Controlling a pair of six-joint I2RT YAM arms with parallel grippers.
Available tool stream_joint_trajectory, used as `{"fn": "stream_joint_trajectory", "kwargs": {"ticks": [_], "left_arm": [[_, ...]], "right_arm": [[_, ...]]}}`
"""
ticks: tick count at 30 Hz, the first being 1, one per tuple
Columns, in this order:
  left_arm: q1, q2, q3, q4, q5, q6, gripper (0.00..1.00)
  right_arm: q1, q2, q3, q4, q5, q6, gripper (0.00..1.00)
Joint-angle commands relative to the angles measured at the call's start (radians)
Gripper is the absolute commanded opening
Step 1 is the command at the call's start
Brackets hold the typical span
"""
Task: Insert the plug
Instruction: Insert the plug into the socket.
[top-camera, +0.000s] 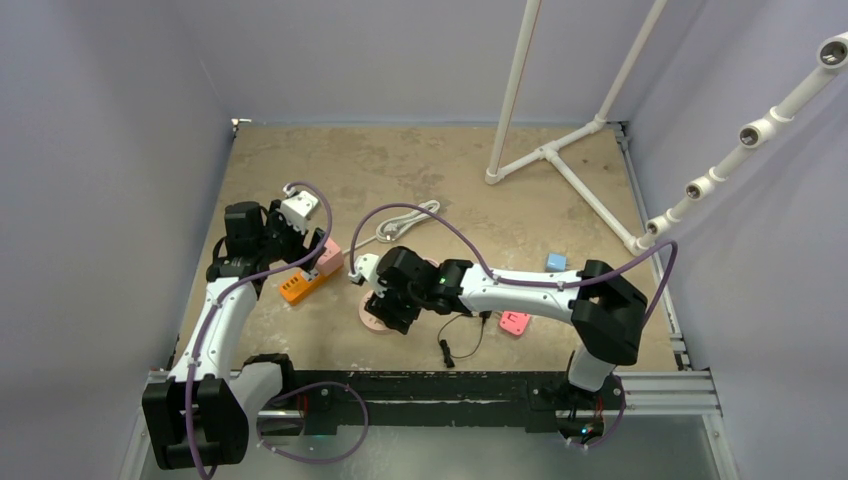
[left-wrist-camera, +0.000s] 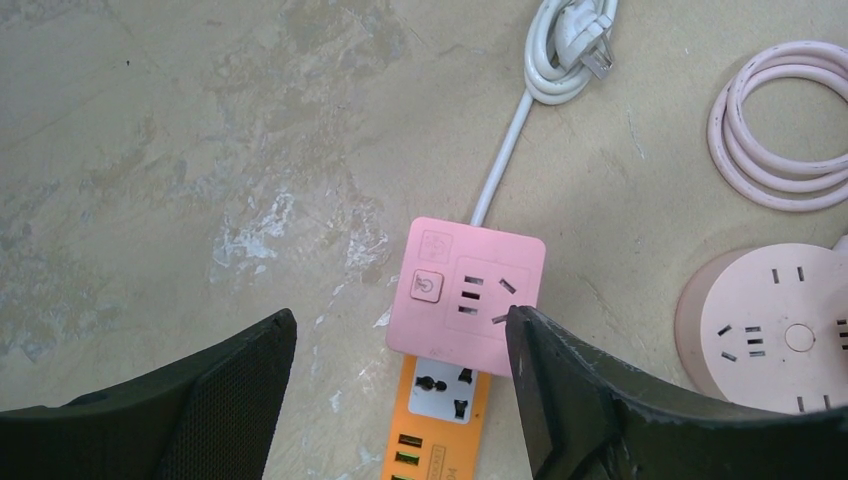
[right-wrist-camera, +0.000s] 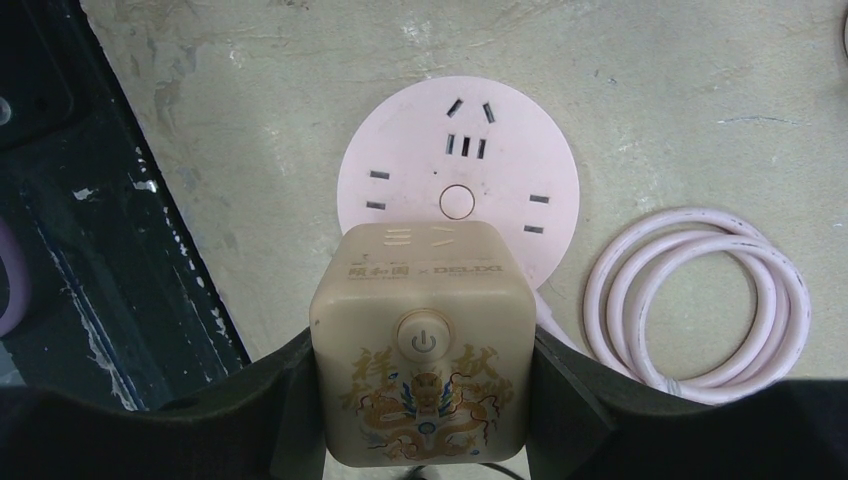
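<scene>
A white plug (left-wrist-camera: 590, 45) lies on its looped white cable (left-wrist-camera: 545, 75) at the top of the left wrist view. That cable runs down to a pink square socket (left-wrist-camera: 470, 295), which rests on the end of an orange power strip (left-wrist-camera: 440, 420). My left gripper (left-wrist-camera: 400, 318) hovers open above these two, and its right finger (left-wrist-camera: 560, 390) overlaps the pink socket's corner in the view. My right gripper (right-wrist-camera: 422, 345) is shut on a cream cube socket (right-wrist-camera: 420, 340) with a dragon print. It holds the cube just above a round pink socket board (right-wrist-camera: 457, 170).
A coiled pink cable (right-wrist-camera: 700, 300) lies beside the round board. A thin black cord (top-camera: 460, 335) trails toward the near rail (top-camera: 440, 385). A small pink piece (top-camera: 514, 322), a blue block (top-camera: 556, 262) and a white pipe frame (top-camera: 560, 150) stand on the right.
</scene>
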Motion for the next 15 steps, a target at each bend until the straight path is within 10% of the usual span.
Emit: {"fn": "stream_joint_trajectory", "kwargs": {"ticks": [1, 15], "left_arm": [[0.004, -0.019, 0.026, 0.001, 0.028, 0.008, 0.75], [0.002, -0.013, 0.042, -0.019, 0.042, 0.003, 0.74]], "right_arm": [[0.003, 0.009, 0.029, -0.004, -0.019, -0.012, 0.0], [0.0, -0.032, 0.002, -0.01, 0.041, -0.028, 0.0]]}}
